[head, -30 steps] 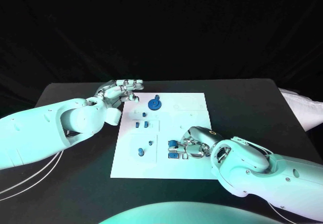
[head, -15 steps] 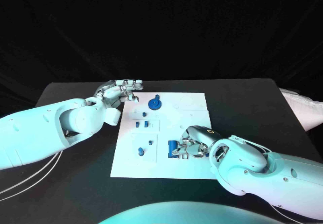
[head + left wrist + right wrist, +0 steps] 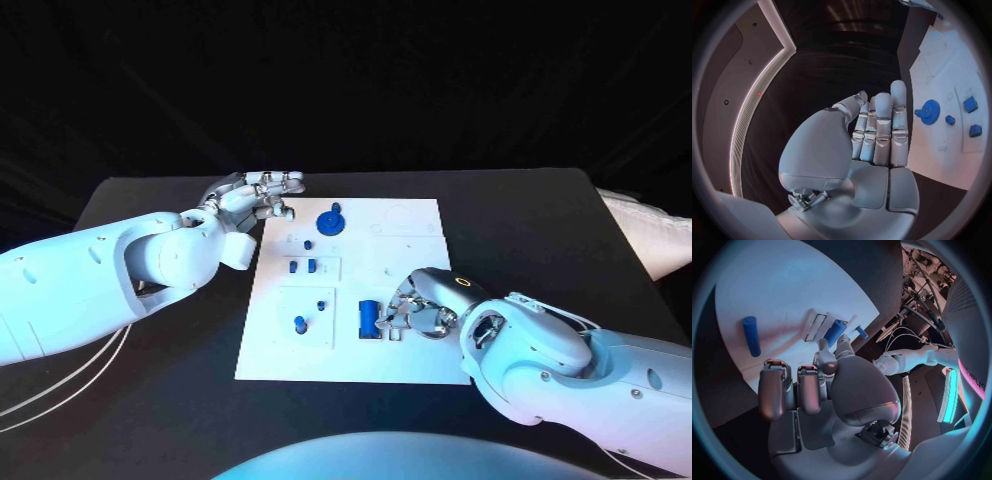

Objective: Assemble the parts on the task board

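The right hand (image 3: 418, 312) hovers over the right side of the task board (image 3: 411, 225), fingers curled beside a blue cylinder (image 3: 366, 317) (empty). The left hand (image 3: 260, 195), fingers straight and together, hovers at the board's far left corner beside a blue gear (image 3: 332, 221).

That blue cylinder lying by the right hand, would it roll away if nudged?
Probably not. The cylinder looks round and smooth and lies on its side in a fitted holder, which should keep it from rolling. It looks stiff and likely light.

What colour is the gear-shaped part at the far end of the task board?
Blue. The gear shows best in the left wrist view, lying on the white task board.
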